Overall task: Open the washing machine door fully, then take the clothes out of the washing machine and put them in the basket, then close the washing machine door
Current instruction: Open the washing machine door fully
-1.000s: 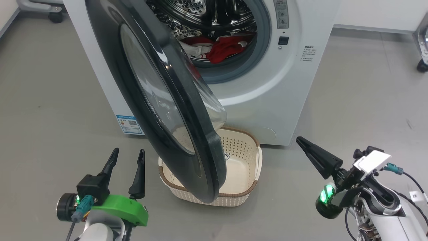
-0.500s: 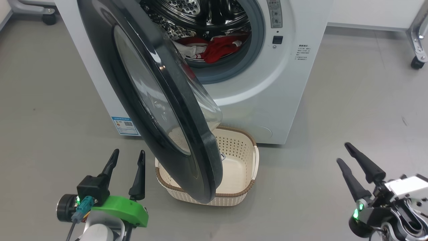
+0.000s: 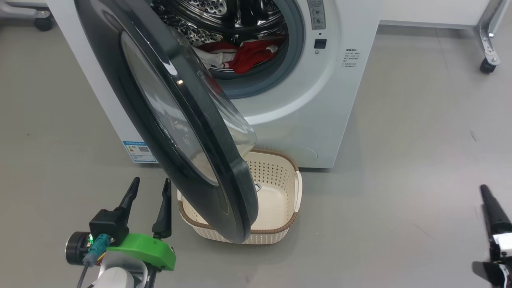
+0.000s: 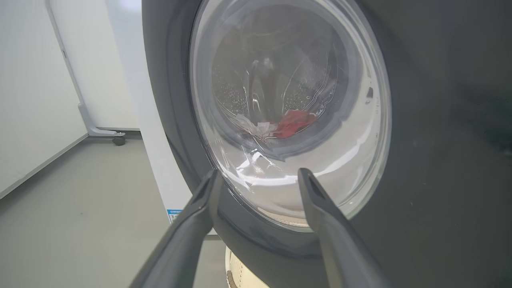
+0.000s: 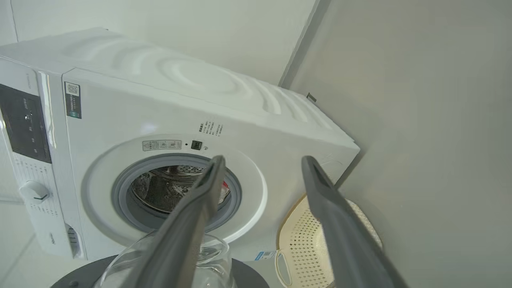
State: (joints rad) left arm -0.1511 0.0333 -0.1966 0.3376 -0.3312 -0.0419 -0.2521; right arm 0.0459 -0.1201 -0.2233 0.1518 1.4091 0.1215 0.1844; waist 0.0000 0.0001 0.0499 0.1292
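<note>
The washing machine (image 3: 320,104) stands with the washing machine door (image 3: 224,168) swung partway out, its glass bowl hanging over the basket (image 3: 294,218) on the floor in front. Red and white clothes (image 3: 244,56) lie in the steel drum. My left gripper (image 3: 151,182) is open, just left of the door's lower edge. In the left wrist view it (image 4: 259,173) faces the door glass (image 4: 288,100), with the clothes (image 4: 294,122) showing through. One finger (image 3: 494,212) of my right gripper shows at the far lower right. The right gripper (image 5: 263,160) is open and empty, pointing at the drum opening.
Grey floor spreads to the left and right of the machine. A wheeled metal frame leg (image 3: 486,52) stands at the back right, and another caster (image 3: 42,22) at the back left. A white wall runs behind. The basket (image 5: 304,240) sits tight against the machine's base.
My right gripper has opened from shut and drawn back down and right, away from the machine. The camera has turned right, shifting the scene left. The left gripper and the door stay put.
</note>
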